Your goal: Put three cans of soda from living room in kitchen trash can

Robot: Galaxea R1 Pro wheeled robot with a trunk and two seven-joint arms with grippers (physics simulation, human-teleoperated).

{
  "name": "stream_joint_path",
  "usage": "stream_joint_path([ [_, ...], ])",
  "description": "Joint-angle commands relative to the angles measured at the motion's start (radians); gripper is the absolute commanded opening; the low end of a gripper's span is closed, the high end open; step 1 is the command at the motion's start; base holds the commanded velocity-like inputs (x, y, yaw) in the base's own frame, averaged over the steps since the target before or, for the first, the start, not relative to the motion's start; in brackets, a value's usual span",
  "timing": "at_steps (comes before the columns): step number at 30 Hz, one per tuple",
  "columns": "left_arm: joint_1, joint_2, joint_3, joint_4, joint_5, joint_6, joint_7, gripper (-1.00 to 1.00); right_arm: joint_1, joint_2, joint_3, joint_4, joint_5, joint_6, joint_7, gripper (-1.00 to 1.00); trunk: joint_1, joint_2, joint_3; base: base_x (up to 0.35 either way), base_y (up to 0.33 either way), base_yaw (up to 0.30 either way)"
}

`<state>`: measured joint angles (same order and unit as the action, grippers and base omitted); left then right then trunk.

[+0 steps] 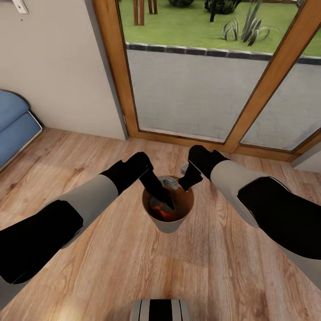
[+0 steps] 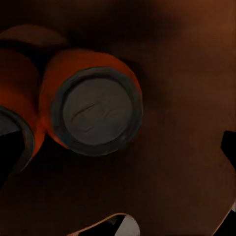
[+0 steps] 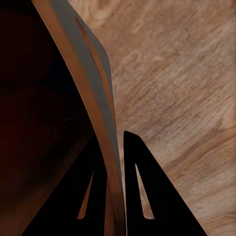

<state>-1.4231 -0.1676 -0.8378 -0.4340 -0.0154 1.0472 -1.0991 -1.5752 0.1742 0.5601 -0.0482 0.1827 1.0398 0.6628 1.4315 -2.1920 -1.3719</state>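
Two orange cans [image 2: 93, 110] in bin [image 3: 93, 98]; right fingers [image 3: 115, 196] clamp its rim; left fingers' state unclear.

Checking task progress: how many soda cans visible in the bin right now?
2, both orange, standing side by side inside the trash can: one orange can fully seen in the left wrist view, a second partly cut off. A third may be hidden.

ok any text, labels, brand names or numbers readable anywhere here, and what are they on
None can be read.
Orange soda can with grey metal top: plain lid, no lettering visible.
Second orange can beside it: no print visible.
Pale grey tapered bin with copper-brown inside: plain wall, plain rim.
Black right gripper, clamped on that rim: no markings.
Black left gripper, inside the bin: no markings.
Wood plank floor, wood-framed glass doors: no signs.
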Motion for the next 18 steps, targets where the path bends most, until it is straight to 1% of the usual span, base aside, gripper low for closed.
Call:
stream_joint_path([
  [1,0.001,0.000,0.000,0.000,-0.001,0.000,0.001,1.00,0.000,0.000,-0.019,0.002,-0.023,0.007,0.005,-1.00,0.000,0.000,0.000,0.000,0.000,0.000],
  [6,0.001,0.002,0.000,0.000,-0.001,0.000,0.004,1.00,0.000,0.000,-0.020,0.004,-0.023,0.007,0.005,-1.00,0.000,0.000,0.000,0.000,0.000,0.000],
  [9,0.001,0.008,0.000,-0.012,0.000,0.000,0.003,1.00,0.001,0.000,-0.020,0.007,-0.023,0.007,0.005,-1.00,0.000,0.000,0.000,0.000,0.000,0.000],
  [12,0.001,0.016,0.004,-0.075,-0.001,0.000,0.001,1.00,0.002,-0.006,-0.024,0.010,-0.023,0.007,0.005,-1.00,0.000,0.000,0.000,0.000,0.000,0.000],
  [14,0.001,0.026,0.009,-0.170,-0.003,0.000,-0.001,1.00,0.002,-0.009,-0.025,0.011,-0.023,0.007,0.005,-1.00,0.000,0.000,0.000,0.000,0.000,0.000],
  [15,0.001,0.048,0.012,-0.218,-0.003,0.000,-0.002,1.00,0.003,-0.013,-0.024,0.012,-0.023,0.007,0.005,-1.00,0.000,0.000,0.000,0.000,0.000,0.000],
  [16,0.001,0.079,0.014,-0.263,0.000,0.000,-0.004,1.00,0.003,-0.018,-0.024,0.012,-0.023,0.007,0.005,-1.00,0.000,0.000,0.000,0.000,0.000,0.000],
  [17,0.001,0.096,0.015,-0.284,0.002,0.000,-0.005,1.00,0.003,-0.021,-0.024,0.012,-0.023,0.007,0.005,-1.00,0.000,0.000,0.000,0.000,0.000,0.000],
  [18,0.001,0.130,0.023,-0.327,0.004,0.000,-0.006,1.00,0.004,-0.027,-0.023,0.013,-0.023,0.007,0.005,-1.00,0.000,0.000,0.000,0.000,0.000,0.000],
])
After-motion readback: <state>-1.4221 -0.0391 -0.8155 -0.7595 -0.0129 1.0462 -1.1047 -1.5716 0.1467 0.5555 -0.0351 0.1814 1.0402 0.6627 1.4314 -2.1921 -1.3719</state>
